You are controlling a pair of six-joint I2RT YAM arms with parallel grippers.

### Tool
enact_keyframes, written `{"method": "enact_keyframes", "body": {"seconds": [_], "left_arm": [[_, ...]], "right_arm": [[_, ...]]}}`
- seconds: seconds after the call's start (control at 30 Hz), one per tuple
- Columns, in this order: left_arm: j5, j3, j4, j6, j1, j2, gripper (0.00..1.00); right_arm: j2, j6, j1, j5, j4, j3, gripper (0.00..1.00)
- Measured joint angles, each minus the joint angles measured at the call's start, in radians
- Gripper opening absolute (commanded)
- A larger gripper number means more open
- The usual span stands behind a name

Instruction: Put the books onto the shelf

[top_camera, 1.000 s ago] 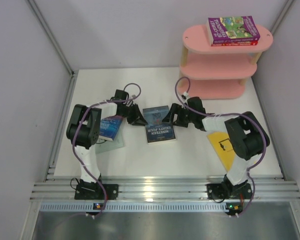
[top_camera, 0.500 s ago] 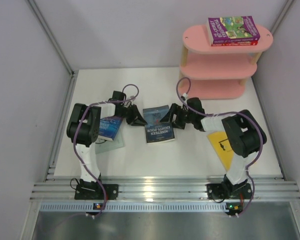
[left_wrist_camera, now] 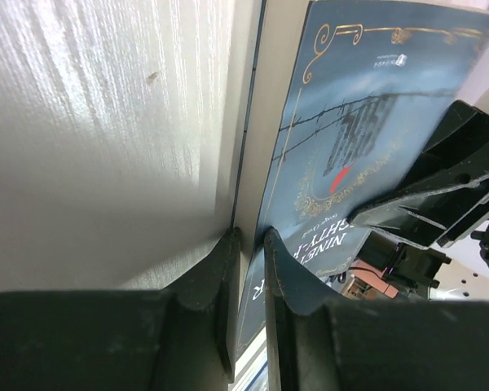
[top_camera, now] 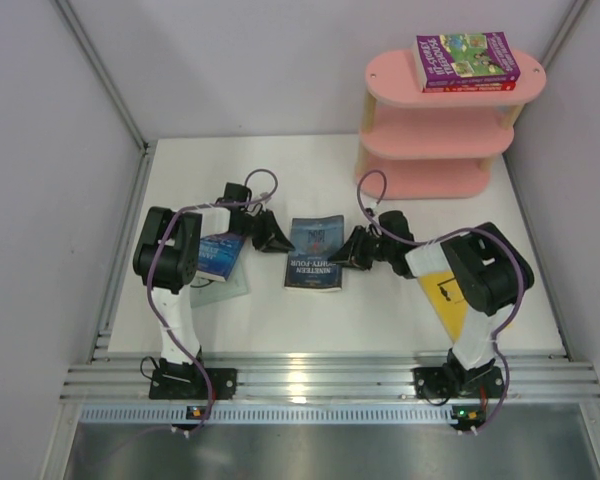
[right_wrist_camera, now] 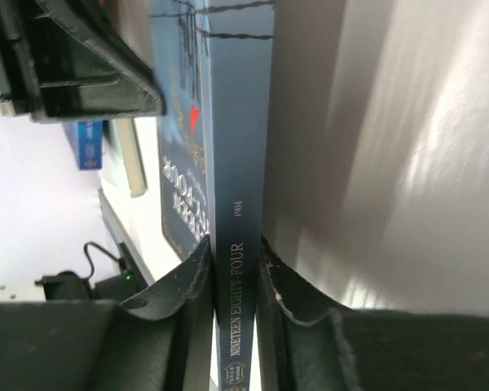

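From above, six books show. A purple book [top_camera: 467, 55] lies on a red book [top_camera: 475, 87] on the top board of the one pink shelf [top_camera: 380, 75]. Four lie on the table [top_camera: 280, 170]: a navy book [top_camera: 315, 255] in the middle, a blue book [top_camera: 220, 255] overlapping a pale book [top_camera: 225, 288] at left, and a yellow book [top_camera: 442, 295] at right.

Left wrist: the left gripper [left_wrist_camera: 248, 252] has its fingers closed on the navy book's edge.

Right wrist: the right gripper [right_wrist_camera: 235, 261] is clamped on the navy book's spine.

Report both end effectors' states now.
Left end effector: closed on the navy book.
Right end effector: closed on the navy book.
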Motion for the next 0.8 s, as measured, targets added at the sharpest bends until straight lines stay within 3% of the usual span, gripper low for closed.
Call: {"method": "enact_keyframes", "body": {"seconds": [0.07, 0.1, 0.17, 0.3, 0.4, 0.63, 0.67, 0.8], "left_arm": [[0.004, -0.001, -0.001, 0.000, 0.000, 0.000, 0.01], [0.006, -0.001, -0.002, 0.001, 0.000, 0.000, 0.07], [0.012, -0.002, -0.004, 0.000, -0.005, 0.000, 0.13], [0.007, -0.006, -0.034, -0.005, -0.024, -0.014, 0.41], [-0.021, 0.002, -0.085, -0.009, -0.032, -0.040, 0.51], [-0.146, 0.084, -0.216, 0.004, -0.016, -0.135, 0.85], [-0.153, 0.095, -0.224, 0.002, -0.015, -0.154, 0.95], [-0.166, 0.107, -0.235, -0.008, -0.015, -0.234, 0.98]], "right_arm": [[-0.011, 0.020, 0.000, -0.007, 0.037, -0.022, 0.10], [-0.022, 0.027, 0.000, -0.008, 0.048, -0.032, 0.01], [-0.050, 0.037, 0.002, -0.008, 0.063, -0.052, 0.00], [-0.129, 0.057, -0.003, -0.002, 0.064, -0.106, 0.00], [-0.219, 0.087, -0.026, -0.015, 0.064, -0.169, 0.00], [-0.567, 0.110, -0.256, -0.022, -0.098, -0.249, 0.00], [-0.616, 0.105, -0.290, -0.017, -0.130, -0.248, 0.00], [-0.796, 0.094, -0.435, -0.014, -0.256, -0.231, 0.00]]}}
